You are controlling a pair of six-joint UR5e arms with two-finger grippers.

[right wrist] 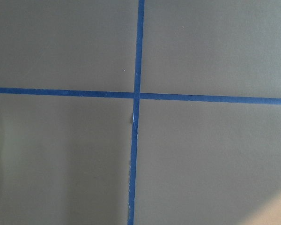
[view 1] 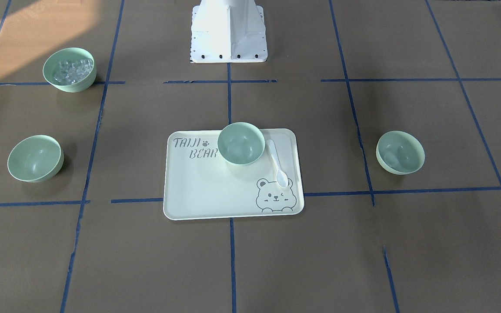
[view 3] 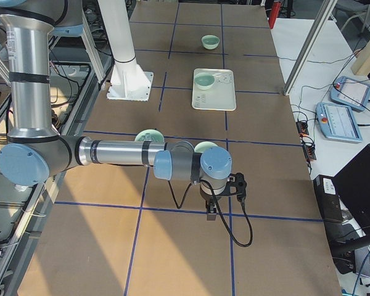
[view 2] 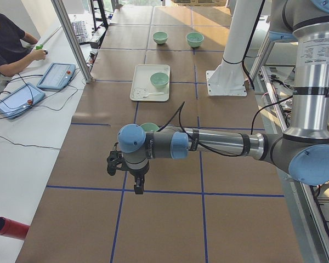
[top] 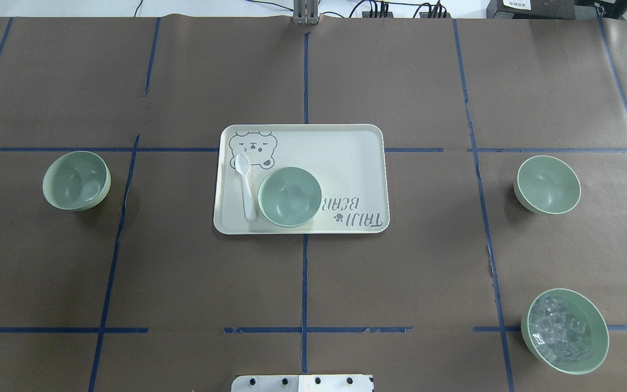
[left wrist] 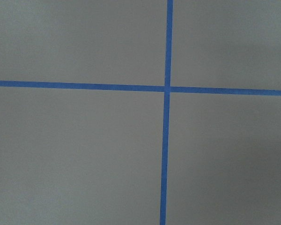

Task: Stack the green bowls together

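Three pale mint-green round plastic bowls (top: 290,196) sit unstacked. One is on the cream rectangular bear-print tray (top: 346,133), just beside a white plastic spoon (top: 246,188). A second bowl (top: 77,181) sits well left of the tray and a third bowl (top: 547,184) well right of it.

Likely slips are taking the look-alike green bowl of clear cubes (top: 564,330), right of the tray and nearer the robot, or nesting a bowl off-centre so the stack tilts.

Each bowl sits mouth-up; being round, none has a long axis.

The jaws on the left arm (view 2: 219,143) and the right arm (view 3: 117,152) hold nothing, but they show only side-on, so I cannot tell their opening.
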